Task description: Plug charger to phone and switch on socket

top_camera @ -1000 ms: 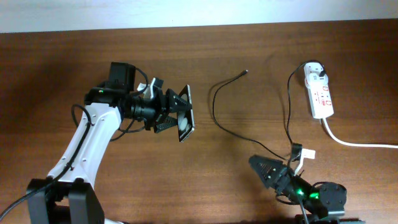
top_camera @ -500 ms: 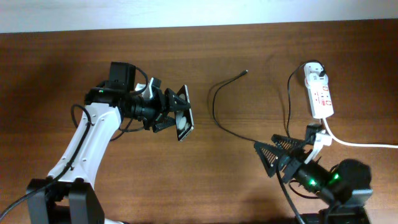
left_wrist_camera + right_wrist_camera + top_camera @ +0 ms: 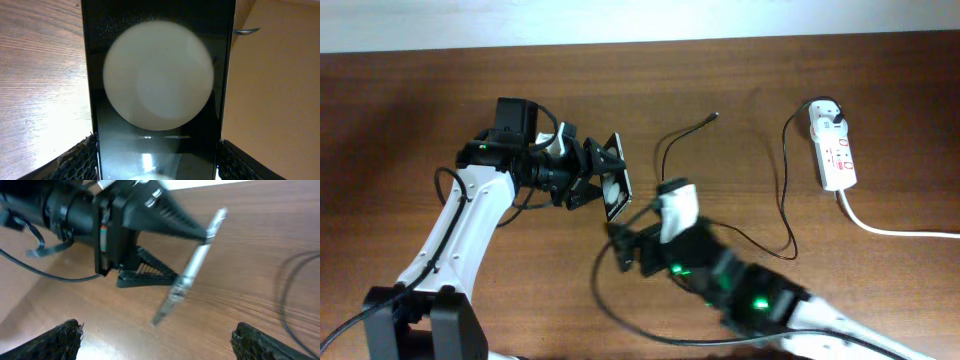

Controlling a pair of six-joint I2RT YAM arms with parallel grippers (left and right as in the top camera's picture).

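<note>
Since half a second ago my right arm has swung from 5 o'clock of the table [image 3: 420,90] across to the middle, and the overhead view shows it blurred. Nearest to me, the right gripper [image 3: 157,332] is spread wide with nothing between its fingers, and it points toward 10 o'clock at the phone [image 3: 618,175]. The phone sits just beyond it, raised off the wood and tilted on its edge, pinched by its two long sides in my left gripper [image 3: 156,157]; this one has only turned a little. Farther, at 1 o'clock from the phone, the connector tip [image 3: 717,116] of the charger [image 3: 688,126] lies free on the table, well apart from both hands. Farthest, at 2 o'clock, the socket [image 3: 835,155] lies flat, and the white adapter seems already seated in its far end. I judge the step in hand is to pass the phone to the right hand. The next move calls for bringing the right hand to the phone and gripping it. I cannot tell which end of the phone has the port. The switch comes after.
</note>
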